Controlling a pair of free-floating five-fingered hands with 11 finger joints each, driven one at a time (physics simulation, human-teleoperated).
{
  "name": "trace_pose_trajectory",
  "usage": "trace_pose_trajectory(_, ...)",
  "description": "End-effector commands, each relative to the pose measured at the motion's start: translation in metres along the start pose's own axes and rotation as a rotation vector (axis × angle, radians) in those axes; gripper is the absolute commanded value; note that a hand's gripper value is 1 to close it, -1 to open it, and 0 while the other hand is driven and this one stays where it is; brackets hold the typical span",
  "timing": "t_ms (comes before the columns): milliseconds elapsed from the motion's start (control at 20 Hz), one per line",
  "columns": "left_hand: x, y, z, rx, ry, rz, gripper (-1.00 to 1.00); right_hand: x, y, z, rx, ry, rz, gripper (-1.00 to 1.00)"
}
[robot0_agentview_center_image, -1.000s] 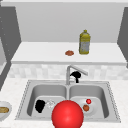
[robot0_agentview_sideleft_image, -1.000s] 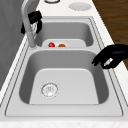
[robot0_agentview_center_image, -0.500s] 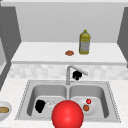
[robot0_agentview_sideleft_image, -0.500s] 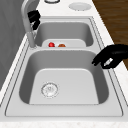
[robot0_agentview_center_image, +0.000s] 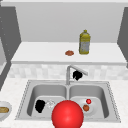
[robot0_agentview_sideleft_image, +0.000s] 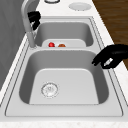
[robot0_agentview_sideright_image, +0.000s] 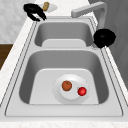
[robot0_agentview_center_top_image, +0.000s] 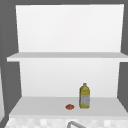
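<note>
The right hand (robot0_agentview_center_image: 77, 75) is seen by the tap (robot0_agentview_center_image: 71, 72), close to its spout; whether its fingers are bent cannot be told. The left hand (robot0_agentview_center_image: 40, 105) is held over the left basin's (robot0_agentview_sideleft_image: 67, 82) front edge, fingers curled, nothing gripped. A plate (robot0_agentview_sideright_image: 71, 96) with two fruits lies in the right basin.

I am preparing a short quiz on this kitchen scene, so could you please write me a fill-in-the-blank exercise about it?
1. The right hand is beside the ____ of the sink.
2. The plate in the right basin carries a red item and an ____ one.
3. On the shelf behind the sink, a yellow ____ stands beside a small orange-brown item.
4. The left hand hangs over the ____ basin.

Missing words: faucet; orange; bottle; left
</note>
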Motion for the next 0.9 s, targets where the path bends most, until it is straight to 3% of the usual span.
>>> trace_pose_trajectory(0, 0.0, 0.0, 0.0, 0.0, 0.0, 0.0, 0.0, -0.006, 0.015, 0.007, -0.019, -0.001, -0.027, 1.0)
trace_pose_trajectory(500, 0.0, 0.0, 0.0, 0.0, 0.0, 0.0, 0.0, -0.016, 0.035, 0.029, -0.216, 0.057, -0.119, 1.0)
trace_pose_trajectory(650, 0.0, 0.0, 0.0, 0.0, 0.0, 0.0, 0.0, -0.02, 0.04, 0.032, -0.24, 0.088, -0.147, 1.0)
trace_pose_trajectory(850, 0.0, 0.0, 0.0, 0.0, 0.0, 0.0, 0.0, -0.022, 0.048, 0.037, -0.268, 0.13, -0.147, 1.0)
